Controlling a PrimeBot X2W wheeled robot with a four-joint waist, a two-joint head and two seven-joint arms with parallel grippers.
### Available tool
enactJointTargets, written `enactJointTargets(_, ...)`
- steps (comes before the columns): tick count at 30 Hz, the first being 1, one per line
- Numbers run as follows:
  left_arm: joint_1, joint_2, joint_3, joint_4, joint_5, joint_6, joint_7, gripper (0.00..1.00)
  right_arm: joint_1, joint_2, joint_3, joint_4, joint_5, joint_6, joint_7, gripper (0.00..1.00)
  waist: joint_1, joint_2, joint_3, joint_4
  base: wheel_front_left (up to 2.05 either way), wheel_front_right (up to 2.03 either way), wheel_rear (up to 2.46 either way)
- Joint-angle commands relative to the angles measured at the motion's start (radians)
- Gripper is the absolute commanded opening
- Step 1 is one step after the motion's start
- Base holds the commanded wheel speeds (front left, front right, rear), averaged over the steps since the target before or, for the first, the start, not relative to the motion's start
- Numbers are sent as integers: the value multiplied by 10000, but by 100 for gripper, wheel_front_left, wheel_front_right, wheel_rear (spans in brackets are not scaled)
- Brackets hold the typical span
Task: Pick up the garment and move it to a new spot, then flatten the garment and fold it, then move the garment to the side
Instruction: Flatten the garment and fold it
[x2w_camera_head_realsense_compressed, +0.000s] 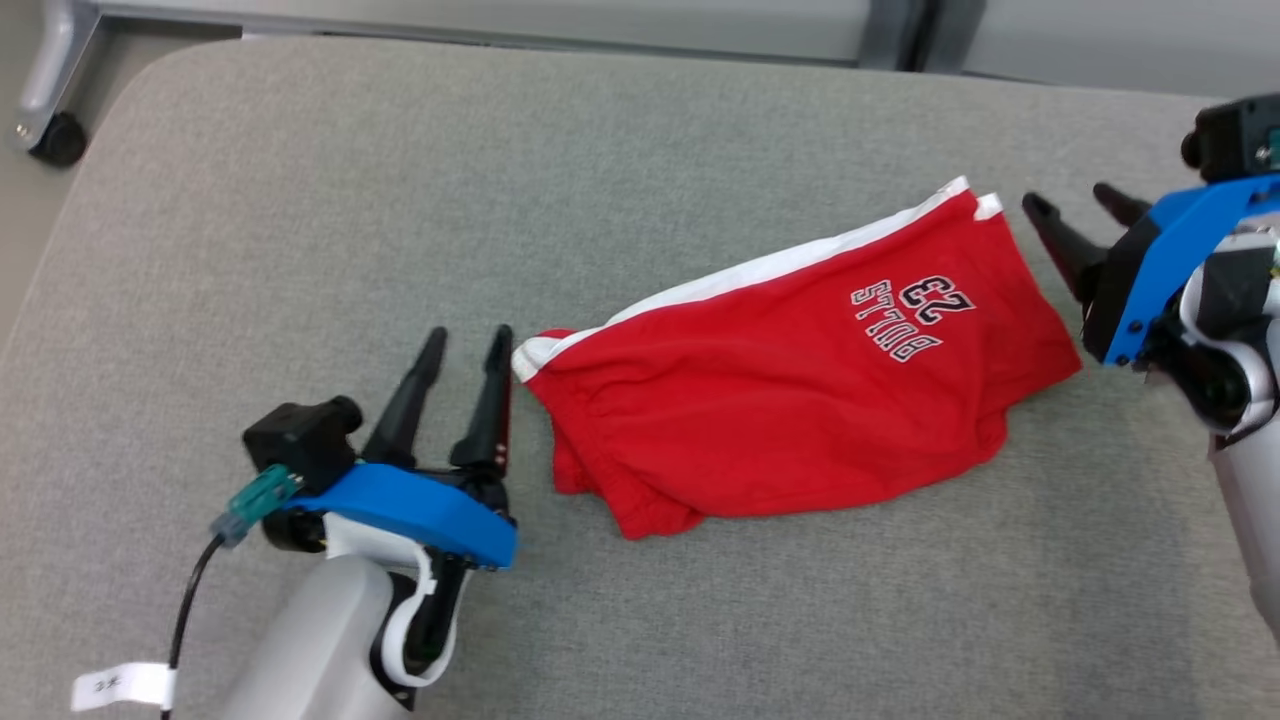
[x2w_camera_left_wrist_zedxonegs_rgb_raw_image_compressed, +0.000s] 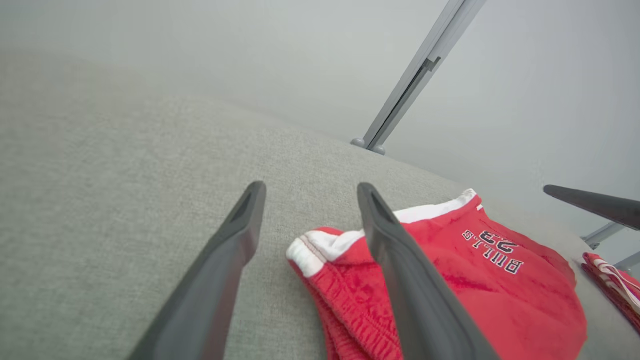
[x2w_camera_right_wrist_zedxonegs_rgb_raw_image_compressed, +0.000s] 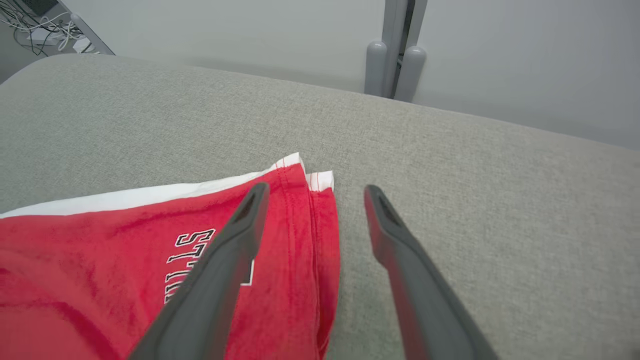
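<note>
White paper tag (x2w_camera_head_realsense_compressed: 122, 686): fastened on a black cable under the left forearm, nearest of all, well apart from the red cloth shorts (x2w_camera_head_realsense_compressed: 800, 400) with white trim and a "BULLS 23" print.
Left gripper (x2w_camera_head_realsense_compressed: 468, 336): two long dark fingers are held apart with nothing between them. The inner finger is set just beside the white-edged corner at the shorts' left end; contact cannot be told.
Shorts: laid folded in layers on the grey woven-fabric pad (x2w_camera_head_realsense_compressed: 300, 250), slanting from a near left end to a far right end, and held by neither gripper.
Right gripper (x2w_camera_head_realsense_compressed: 1070, 198): fingers are spread and empty, just past the hem at the shorts' right end, apart from the cloth.
Step judged: folding looks done; the move to the side is judged not yet done.
Risk, grip: if only the top layer is pinched at either end, the fold may be pulled open as the shorts are lifted.
Risk, uneven pull: should one end be carried ahead of the other, the cloth may be twisted or dragged out of one grip.
Risk, drag: a trailing lower layer may be caught by the woven pad, so creases could result if the shorts are slid rather than lifted.
Black caster wheel (x2w_camera_head_realsense_compressed: 58, 138): on a pale metal frame leg beyond the pad's far left corner, well apart from the shorts.
</note>
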Motion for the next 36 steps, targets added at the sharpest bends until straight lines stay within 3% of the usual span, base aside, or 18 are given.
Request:
enactJointTargets(1, 100, 192, 158, -55, 275, 45, -273, 100, 258, -8, 108, 34, 187, -2, -151, 100, 0, 0, -293, -278, 0, 0, 0)
enactJointTargets(6, 263, 438, 837, -511, 1467, 272, -584, 100, 644, 147, 382, 135, 315, -2, -720, 100, 0, 0, -364, -396, 0, 0, 0)
enactJointTargets(10, 531, 284, 1496, -1143, 2427, 355, -583, 100, 616, 353, 412, 388, 172, 0, -1209, 100, 0, 0, -198, -359, 0, 0, 0)
enactJointTargets(16, 1013, -287, 2533, -1576, 3721, -49, -591, 100, -3, 834, 9, 1692, -552, -2, -2024, 100, 0, 0, 253, -36, 0, 0, 0)
enactJointTargets(21, 1139, -708, 2939, -1507, 4211, -428, -592, 100, -576, 1136, -778, 3524, -1611, -2, -1437, 100, 0, 0, 469, 350, 0, 0, 0)
enactJointTargets(25, 1182, -887, 3162, -1458, 4415, -572, -593, 100, -476, 1669, -659, 4265, -1911, 21, -656, 100, 0, 0, 486, 451, 0, 0, 0)
enactJointTargets(26, 1194, -902, 3228, -1455, 4466, -609, -593, 100, -434, 1786, -560, 4300, -1908, 27, -520, 73, 0, 0, 484, 444, 0, 0, 0)
enactJointTargets(27, 1211, -916, 3275, -1448, 4491, -619, -593, 100, -394, 1870, -433, 4231, -1907, 40, -491, 0, 0, 0, 475, 424, 0, 0, 0)
enactJointTargets(30, 1324, -991, 3436, -1431, 4603, -674, -593, 100, -168, 1895, -222, 3873, -1636, 52, -602, 0, 0, 0, 353, 274, 0, 0, 0)
enactJointTargets(36, 1575, -1037, 3537, -1391, 4761, -737, -594, 100, 364, 1114, -587, 2897, -1491, -6, -1282, 0, 0, 0, -154, -108, 0, 0, 0)
